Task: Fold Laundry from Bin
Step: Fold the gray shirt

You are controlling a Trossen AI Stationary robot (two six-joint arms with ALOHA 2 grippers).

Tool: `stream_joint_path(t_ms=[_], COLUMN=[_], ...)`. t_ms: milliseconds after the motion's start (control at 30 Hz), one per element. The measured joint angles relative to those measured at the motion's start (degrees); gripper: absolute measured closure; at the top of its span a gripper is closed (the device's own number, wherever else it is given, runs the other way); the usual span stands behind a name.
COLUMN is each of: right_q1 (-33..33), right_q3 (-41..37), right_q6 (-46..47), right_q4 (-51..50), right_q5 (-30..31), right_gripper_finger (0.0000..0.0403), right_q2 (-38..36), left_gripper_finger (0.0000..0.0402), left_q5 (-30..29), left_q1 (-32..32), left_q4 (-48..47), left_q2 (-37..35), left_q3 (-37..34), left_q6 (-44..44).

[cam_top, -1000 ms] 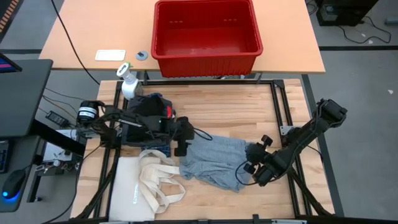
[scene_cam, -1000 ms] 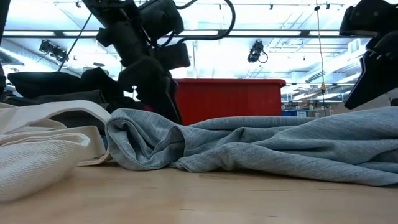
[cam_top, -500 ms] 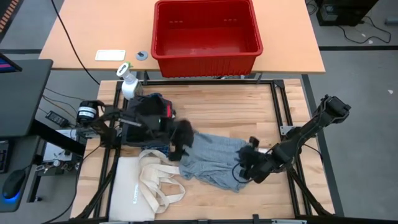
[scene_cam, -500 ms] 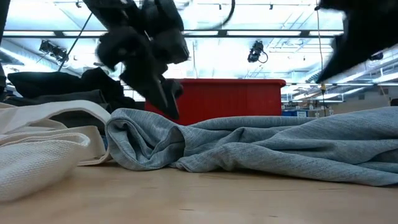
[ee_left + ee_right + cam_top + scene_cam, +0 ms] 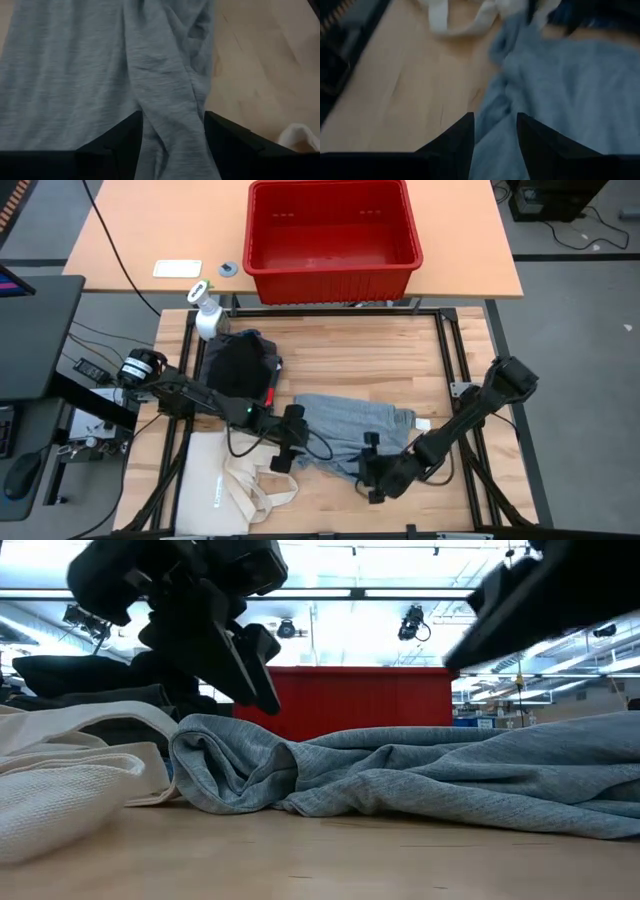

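Light grey garment (image 5: 345,425) lying crumpled on the wooden table (image 5: 400,355), toward its near edge. Left gripper (image 5: 283,452) above the garment's left border, fingers apart with a fold of cloth between them, not clamped. Right gripper (image 5: 368,478) at the garment's near edge, fingers parted. Dark laundry pile (image 5: 238,365) at the table's left edge; cream tote bag (image 5: 235,480) at the near left corner; red bin (image 5: 332,238) on the far table.

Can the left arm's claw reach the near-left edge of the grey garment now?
Probably yes. The left claw hangs open right above the grey garment, whose fold lies between its fingers in the wrist view. Nothing covers that edge; the tote bag lies beside it.
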Motion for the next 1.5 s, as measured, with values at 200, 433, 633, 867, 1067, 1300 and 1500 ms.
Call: stream_joint_path(t_ms=[200,433,633,867,1067,1300,1500], right_q1=[3.25,7.09,8.01,7.94,7.26,4.49,4.16], right_q3=[5.01,5.16,4.86,4.72,3.79,3.13,7.44], right_q6=[6.87,23.80,30.04,31.24,35.98,48.83,54.17], right_q4=[-13.51,-34.64,-44.50,-52.90,-61.99,-78.56,-88.91], right_q5=[-3.21,-2.60,-1.49,-1.94,-2.51,-2.72,-7.43], right_gripper_finger=[0.0247,0.0247,0.0248,0.0248,0.0248,0.0249,0.0250], right_q2=[5.10,6.08,5.97,6.06,6.09,6.08,6.06], left_gripper_finger=[0.0180,0.0180,0.0180,0.0180,0.0180,0.0180,0.0180], left_q5=[-0.82,-7.07,-7.44,2.56,7.54,17.20,19.42], left_q1=[0.70,6.46,15.75,20.91,18.85,9.60,1.16], left_q4=[0.18,-1.23,-1.04,-1.21,-1.82,3.44,6.92], left_q2=[0.00,0.00,0.52,4.31,8.70,7.85,6.67], left_q3=[0.00,0.01,0.02,0.04,0.02,0.01,0.81], left_q6=[5.14,10.42,11.25,13.85,10.69,1.86,1.18])
